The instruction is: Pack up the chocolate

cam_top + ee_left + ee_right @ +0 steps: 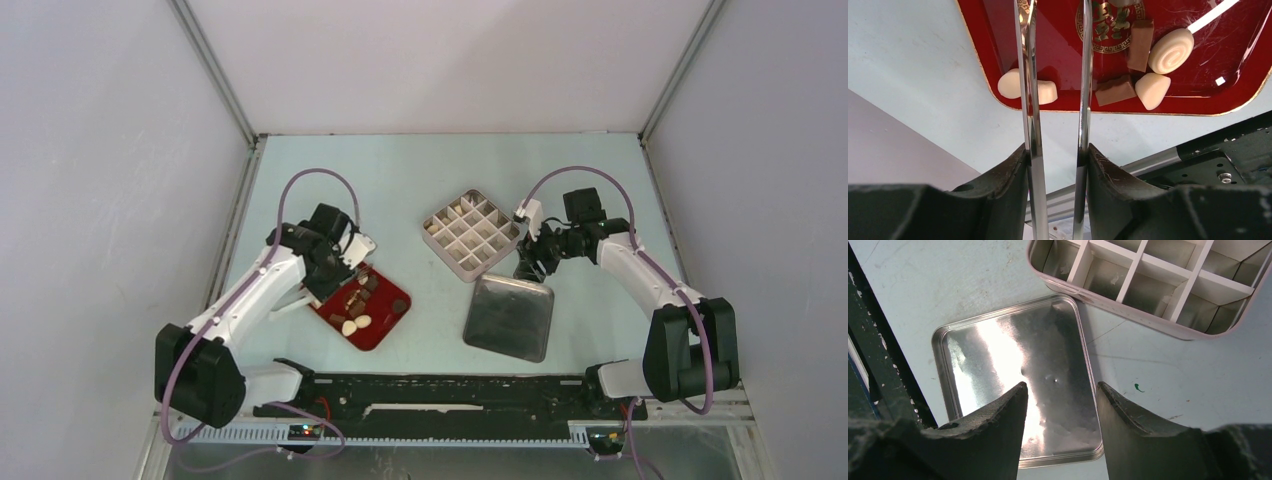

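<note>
The left jaws are clamped on the metal tongs (1085,100), one jaw pressing the outside of each blade. The blades stand a little apart and run straight ahead over the near rim of the red tray (993,30); their tips are cut off at the top of the left wrist view. The chocolate (1171,50) lies on this tray, on the left half of the desk (400,180), so the left arm is the nearer one by far. Red lacquer, part of a gold emblem and the end of a cream-white piece show in the gap between the blades. The cream-white piece (1010,84) sits at the near rim, partly hidden behind the left blade, with its long axis running across the blades rather than along them. A brown block (1115,90) lies just right of the right blade. I judge that a small shift sideways would put either piece between the blades. Further right sit a cream wedge (1152,90), a tall brown block (1140,45) and a round cream piece with a swirl. All are small, smooth and matte. The right jaws stand open and empty above the metal lid (1013,355), just beside the divided box (1148,275), whose visible cells hold nothing.
</note>
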Robot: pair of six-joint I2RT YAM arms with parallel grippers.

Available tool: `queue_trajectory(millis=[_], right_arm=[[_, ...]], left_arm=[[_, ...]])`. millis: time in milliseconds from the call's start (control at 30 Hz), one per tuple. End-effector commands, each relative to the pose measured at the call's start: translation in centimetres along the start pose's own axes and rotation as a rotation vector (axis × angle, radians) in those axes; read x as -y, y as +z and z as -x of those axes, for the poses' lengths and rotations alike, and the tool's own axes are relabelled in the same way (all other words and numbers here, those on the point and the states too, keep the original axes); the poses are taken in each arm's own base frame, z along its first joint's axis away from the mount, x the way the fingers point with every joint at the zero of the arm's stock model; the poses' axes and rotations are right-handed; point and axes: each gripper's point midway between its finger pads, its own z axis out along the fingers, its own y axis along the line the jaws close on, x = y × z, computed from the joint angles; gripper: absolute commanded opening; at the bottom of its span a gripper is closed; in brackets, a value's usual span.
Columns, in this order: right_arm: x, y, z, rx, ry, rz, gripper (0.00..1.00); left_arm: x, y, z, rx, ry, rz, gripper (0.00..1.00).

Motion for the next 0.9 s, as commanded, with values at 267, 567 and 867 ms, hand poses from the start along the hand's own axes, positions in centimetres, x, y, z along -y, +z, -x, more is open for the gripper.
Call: queue_trajectory(millis=[267, 567, 867], right_arm=[[0.3, -0.5, 0.9, 0.017, -0.029, -0.014, 0.56], [0.4, -0.3, 0.7, 0.012, -0.027, -0.01, 0.56], [0.3, -0.4, 0.8, 0.014, -0.025, -0.013, 0.56]], left_arm=[[0.9, -0.2, -0.7, -0.059, 0.01, -0.086, 0.44], [1.6, -0.8, -1.7, -0.096, 0.007, -0.122, 0.38], [0.1, -2.3, -0.4, -0.04, 0.009, -0.063, 0.17]])
